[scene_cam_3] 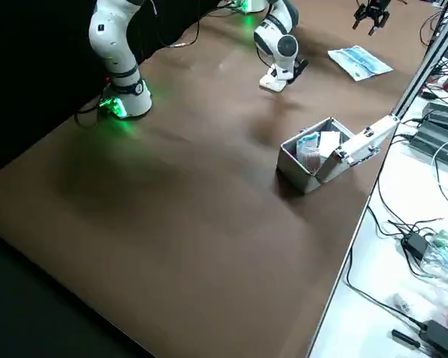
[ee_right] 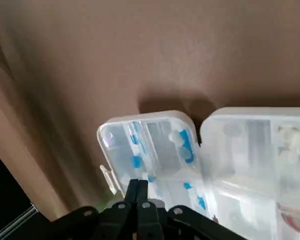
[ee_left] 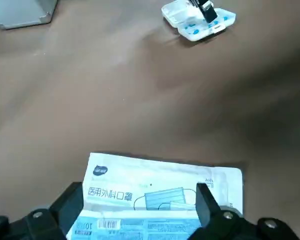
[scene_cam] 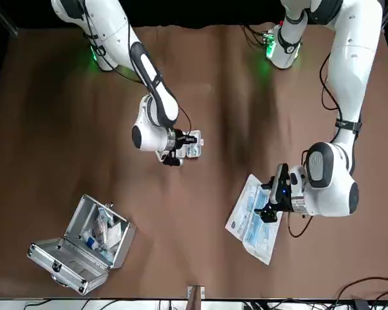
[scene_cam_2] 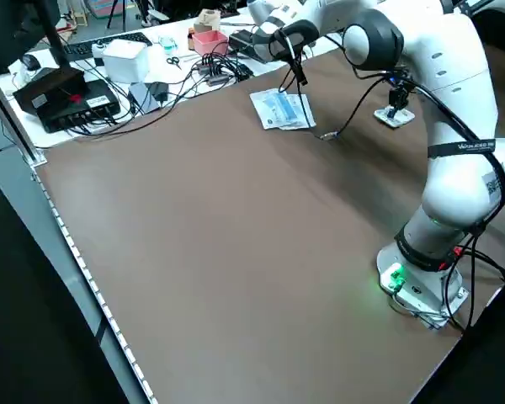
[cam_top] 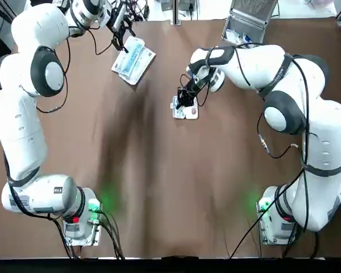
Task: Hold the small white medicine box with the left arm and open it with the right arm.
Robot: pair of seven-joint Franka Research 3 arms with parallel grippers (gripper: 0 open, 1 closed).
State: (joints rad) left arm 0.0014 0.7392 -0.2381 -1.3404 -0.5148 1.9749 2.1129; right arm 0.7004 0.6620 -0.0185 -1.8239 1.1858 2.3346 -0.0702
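The small white medicine box (cam_top: 184, 109) lies open on the brown table, its lid folded flat beside the base, blue and white pills showing (ee_right: 155, 145). My right gripper (cam_top: 184, 101) is shut, its tips pressed down on the box (scene_cam: 193, 145); the fingers (ee_right: 138, 190) meet over a compartment. My left gripper (cam_top: 120, 42) is far from the box, left of the table's centre. It hangs open over a blue-and-white face mask packet (cam_top: 134, 61), a finger (ee_left: 72, 200) to either side and nothing held. The left wrist view also shows the box (ee_left: 197, 22) in the distance.
An open silver metal case (cam_top: 247, 23) with supplies stands at the far right edge (scene_cam: 84, 245). Cables and electronics crowd the white bench (scene_cam_2: 109, 76) beyond the table. Bare brown tabletop (cam_top: 159, 187) stretches between the arm bases.
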